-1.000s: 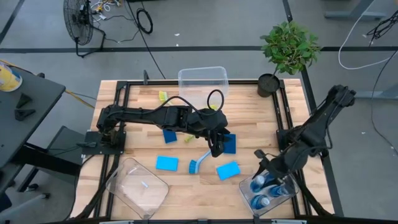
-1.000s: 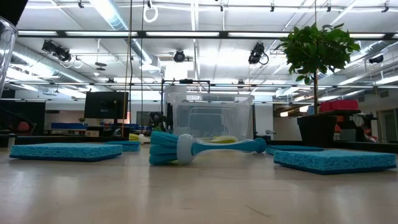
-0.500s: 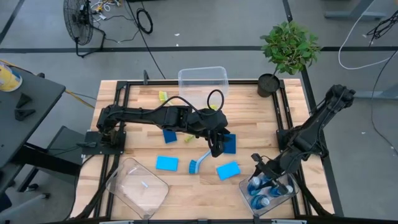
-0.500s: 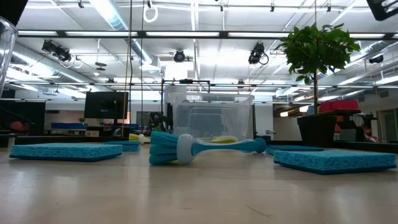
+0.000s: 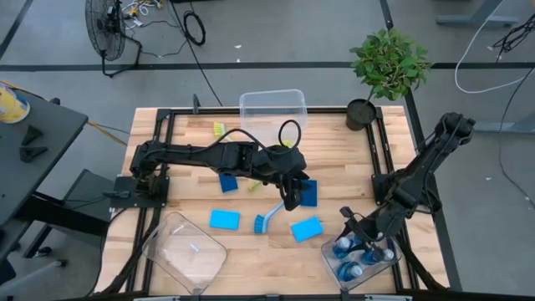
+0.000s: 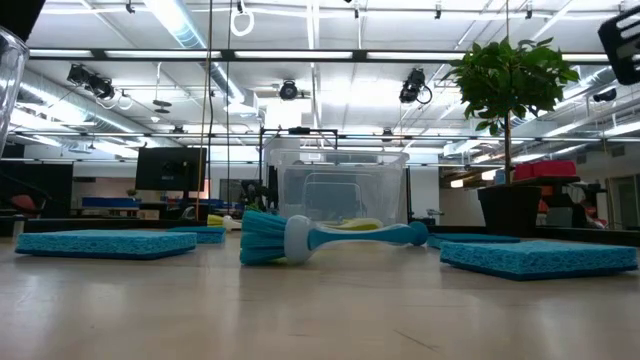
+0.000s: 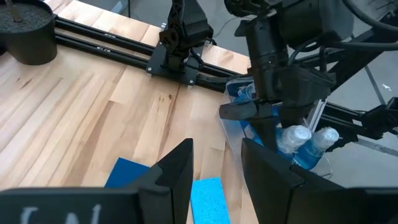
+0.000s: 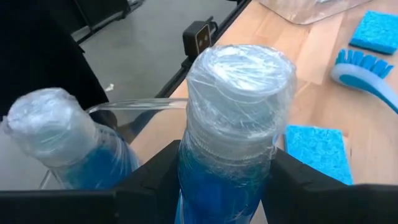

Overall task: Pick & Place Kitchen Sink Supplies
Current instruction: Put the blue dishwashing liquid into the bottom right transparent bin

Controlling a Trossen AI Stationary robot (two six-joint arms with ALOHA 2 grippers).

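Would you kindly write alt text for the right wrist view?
The right gripper grips a blue soap bottle with a plastic-wrapped cap; a second bottle stands beside it. Beyond lie a blue sponge and blue dish brush.

The left arm hides part of the dark sponge point(image 5: 308, 192) and the handle end of the blue brush point(image 5: 267, 219) in the high view. The right gripper point(image 5: 358, 238) covers only part of the bin point(image 5: 393, 264), so several bottles can be seen there. In the right wrist view the held bottle point(image 8: 231, 130) is cut off at the picture's bottom. In the low view the yellow-green brush point(image 6: 345, 225) is mostly hidden behind the blue brush point(image 6: 320, 238).
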